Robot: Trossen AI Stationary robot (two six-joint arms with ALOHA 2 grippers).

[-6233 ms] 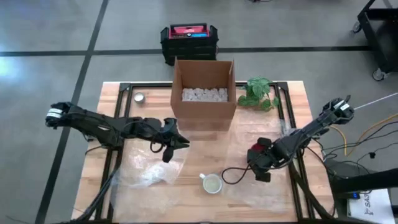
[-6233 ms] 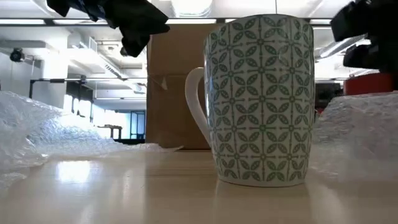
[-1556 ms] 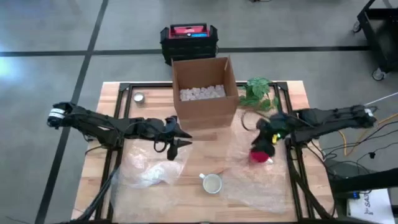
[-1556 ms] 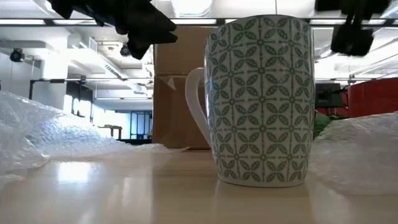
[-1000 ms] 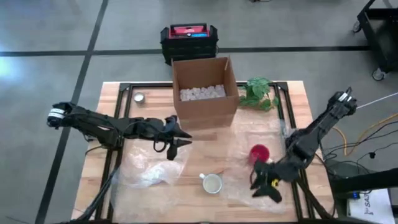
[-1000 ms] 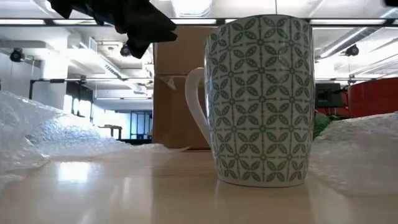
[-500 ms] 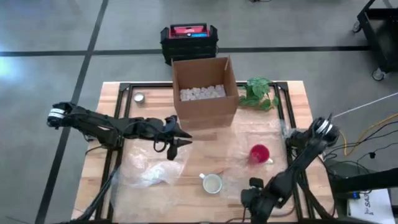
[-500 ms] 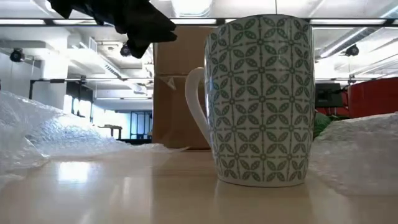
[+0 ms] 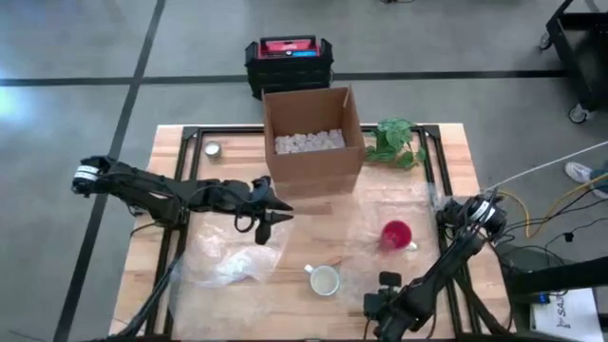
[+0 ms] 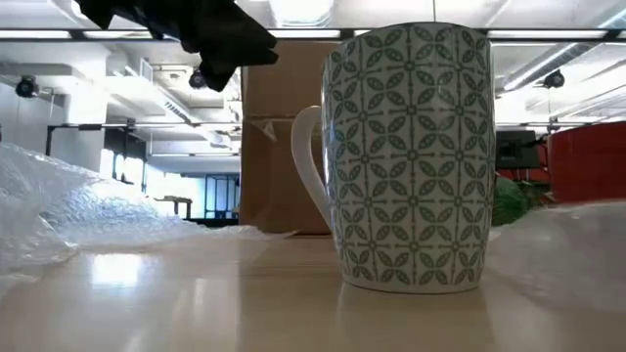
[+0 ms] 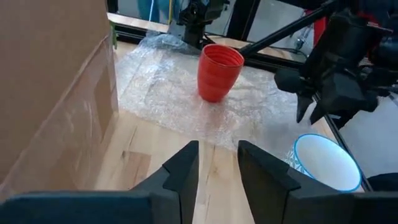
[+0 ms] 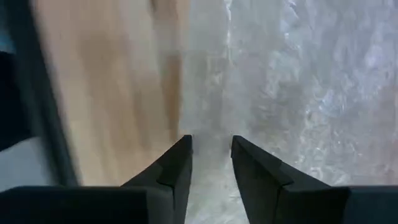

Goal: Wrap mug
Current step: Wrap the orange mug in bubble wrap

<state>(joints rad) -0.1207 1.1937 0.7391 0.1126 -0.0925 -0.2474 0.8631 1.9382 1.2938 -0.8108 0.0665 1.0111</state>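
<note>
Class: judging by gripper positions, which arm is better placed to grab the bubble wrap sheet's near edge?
Probably right: the right gripper, open, hangs over the bubble wrap sheet by its near edge. The left gripper hovers near the cardboard box.

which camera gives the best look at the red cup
The left wrist view: the red cup stands upright on the bubble wrap, seen whole. The high view shows it small from above; the low view shows only its edge; the right wrist view misses it.

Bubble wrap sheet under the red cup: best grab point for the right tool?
Probably the sheet's near edge, approached from the table's front. The right tool already hovers there, slightly open, over where the wrap meets bare wood. That edge is free; the red cup weighs down the far part.
</note>
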